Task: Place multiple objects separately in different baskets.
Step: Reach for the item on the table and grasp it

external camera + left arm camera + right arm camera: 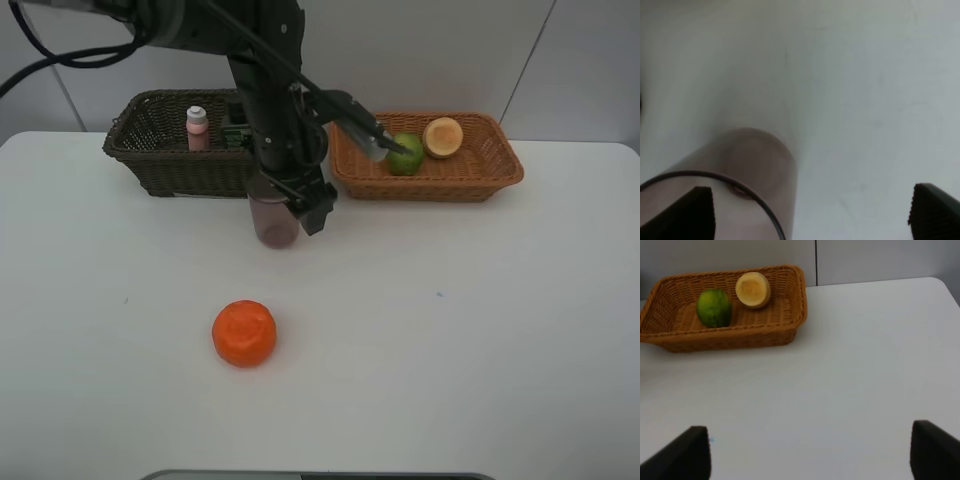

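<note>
The translucent pinkish cup [275, 222] stands on the table just in front of the dark brown basket [160, 160]. My left gripper [302, 205] hangs over it, open. In the left wrist view one fingertip [692, 212] sits at the cup [755, 170] mouth and the other is far off to its side. The pink white-capped bottle [197, 128] and a green and black object [235, 125] stand in the dark basket. The lime [405, 155] and the round yellow-tan bun-like thing lie in the orange-tan basket [500, 170]. The orange fruit [244, 332] lies on the table. My right gripper [810, 455] is open and empty.
The white table [480, 330] carries both baskets along its far edge. The left arm [265, 90] reaches down between the baskets. In the right wrist view the orange-tan basket [790, 315] with the lime [714, 307] lies well ahead of the fingers.
</note>
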